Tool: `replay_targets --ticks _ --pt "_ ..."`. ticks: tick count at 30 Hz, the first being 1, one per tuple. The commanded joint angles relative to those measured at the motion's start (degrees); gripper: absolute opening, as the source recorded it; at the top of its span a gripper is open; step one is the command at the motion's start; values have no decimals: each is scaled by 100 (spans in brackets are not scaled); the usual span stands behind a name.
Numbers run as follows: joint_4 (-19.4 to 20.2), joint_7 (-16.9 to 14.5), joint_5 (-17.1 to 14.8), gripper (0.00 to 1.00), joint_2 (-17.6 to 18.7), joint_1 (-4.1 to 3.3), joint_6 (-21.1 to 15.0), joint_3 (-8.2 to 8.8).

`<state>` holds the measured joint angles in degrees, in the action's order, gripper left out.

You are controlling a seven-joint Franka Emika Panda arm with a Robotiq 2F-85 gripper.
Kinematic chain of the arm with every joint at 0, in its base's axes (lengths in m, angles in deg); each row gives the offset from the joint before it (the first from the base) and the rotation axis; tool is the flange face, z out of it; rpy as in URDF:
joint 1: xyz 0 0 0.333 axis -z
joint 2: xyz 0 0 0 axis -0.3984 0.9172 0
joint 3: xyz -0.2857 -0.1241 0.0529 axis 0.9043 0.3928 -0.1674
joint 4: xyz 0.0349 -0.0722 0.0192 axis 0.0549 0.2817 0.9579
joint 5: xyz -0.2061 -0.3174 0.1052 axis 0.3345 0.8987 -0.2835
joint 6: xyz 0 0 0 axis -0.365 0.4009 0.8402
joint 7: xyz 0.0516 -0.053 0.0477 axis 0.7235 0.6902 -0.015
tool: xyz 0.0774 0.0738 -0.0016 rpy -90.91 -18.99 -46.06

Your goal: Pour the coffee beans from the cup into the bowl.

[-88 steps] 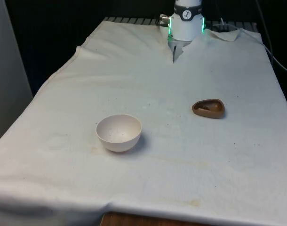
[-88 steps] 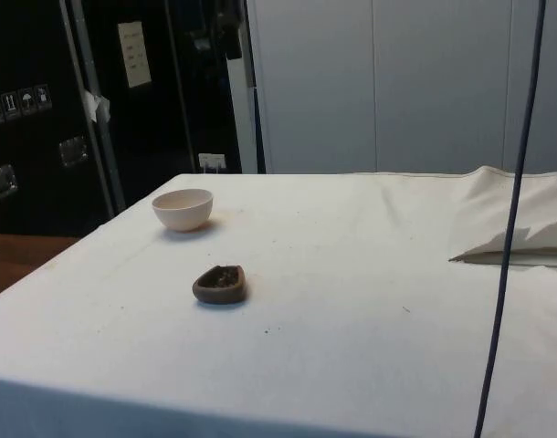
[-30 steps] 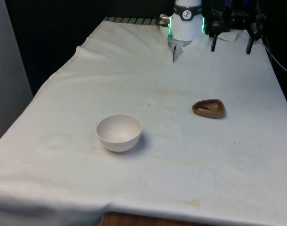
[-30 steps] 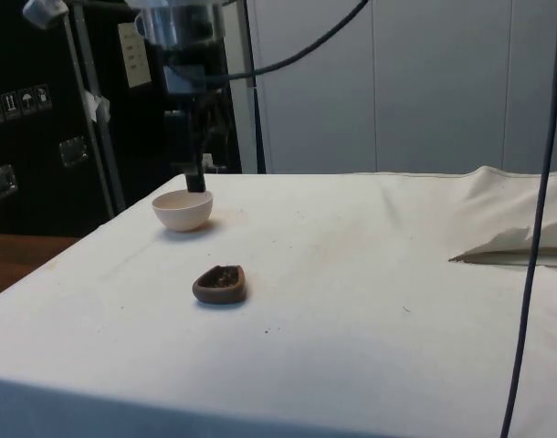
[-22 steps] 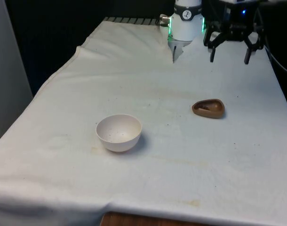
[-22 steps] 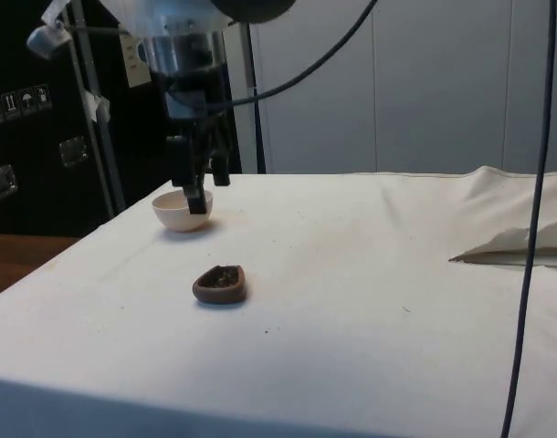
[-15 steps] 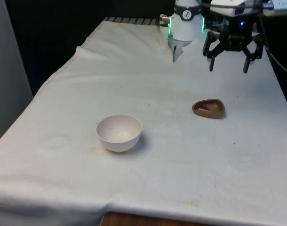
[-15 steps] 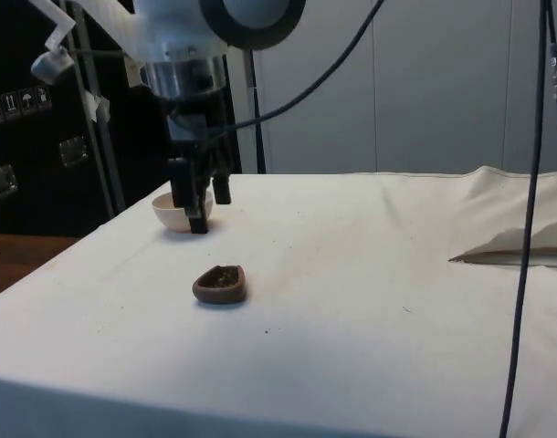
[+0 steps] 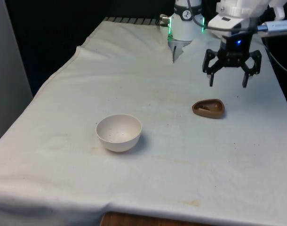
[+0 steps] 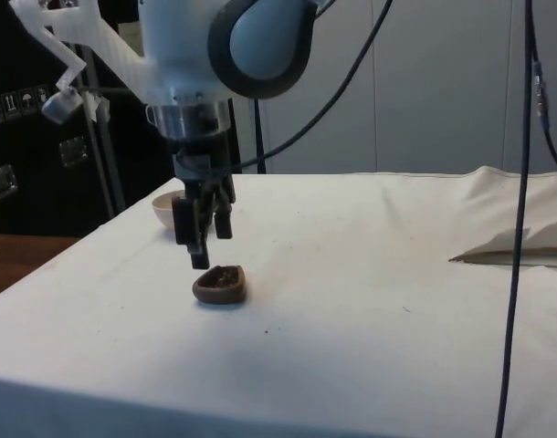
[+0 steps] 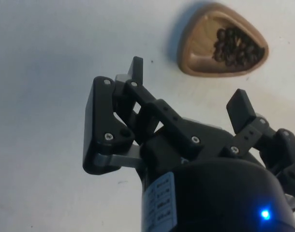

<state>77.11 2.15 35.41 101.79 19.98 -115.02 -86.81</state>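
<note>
A small brown teardrop-shaped cup (image 9: 208, 108) (image 10: 220, 284) (image 11: 223, 42) with dark coffee beans in it lies on the white cloth at the front view's right. The white bowl (image 9: 119, 133) (image 10: 166, 204) stands toward the front view's left, partly hidden behind the gripper in the side view. My black gripper (image 9: 227, 84) (image 10: 204, 246) (image 11: 188, 93) hangs open above the cloth, just behind and above the cup, with nothing between its fingers.
The white cloth (image 9: 148, 179) is folded up in a ridge (image 10: 516, 239) near the robot's end of the table. A dark cable (image 10: 519, 201) hangs down across the side view's right.
The gripper has come down and forward from the robot's end toward the cup, staying open. Cup and bowl have not moved.
</note>
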Motion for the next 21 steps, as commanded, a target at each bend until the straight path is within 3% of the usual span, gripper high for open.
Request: replay_targets --ticks 1,7,8,9,16,17,18,21 --pt "0 57 46 100 34 -23 -74 29" --pt "-29 132 40 100 218 -34 -246 17" --pt "-17 57 0 100 178 0 -166 -11" --pt "-34 143 40 100 241 -34 -275 17" --pt "-120 212 52 100 476 -34 -464 46" --pt "-115 149 0 100 470 0 -418 6" --pt "-155 229 52 100 550 -40 -498 57" --pt "-206 246 57 100 636 -40 -533 69"
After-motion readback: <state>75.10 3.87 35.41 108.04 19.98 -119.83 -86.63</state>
